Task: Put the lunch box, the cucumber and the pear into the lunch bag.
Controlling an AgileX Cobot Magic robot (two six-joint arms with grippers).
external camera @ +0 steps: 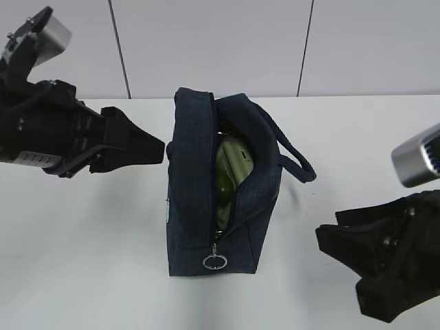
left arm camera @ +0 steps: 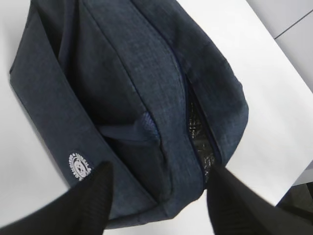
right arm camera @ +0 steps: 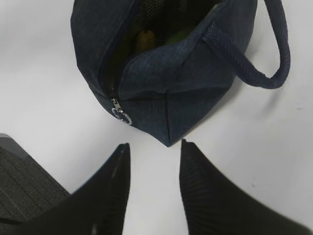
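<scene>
Dark navy fabric lunch bag point(external camera: 206, 185) with loop handles, standing on the plain white table point(external camera: 82, 247) at mid-scene, its zip-top mouth gaping upward. The silver metal ring zipper pull point(external camera: 214, 261) hangs at the near end of the zip, which leaves the mouth parted so that contents can be dropped in from above.

Inside the opening, the pale sage-green lid of the clear rectangular lunch box point(external camera: 235, 161) stands on edge, wedged between the bag's walls. In the right wrist view a yellowish form, probably the lumpy yellow pear point(right arm camera: 145, 40), and a green surface beside it, probably the smooth dark green cucumber point(right arm camera: 178, 35), lie in the shadowed interior; neither can be identified with certainty. Nothing of the task lies loose on the table, so loading appears complete.

Left gripper point(left arm camera: 156, 196): black fingers spread moderately wide, at the left side of the bag without visibly pressing it, holding nothing; seemingly placed to steady the bag.

Right gripper point(right arm camera: 154, 186): fingers apart by a narrower gap, empty, clear of the bag and pointed at its near corner beside the zipper pull.
</scene>
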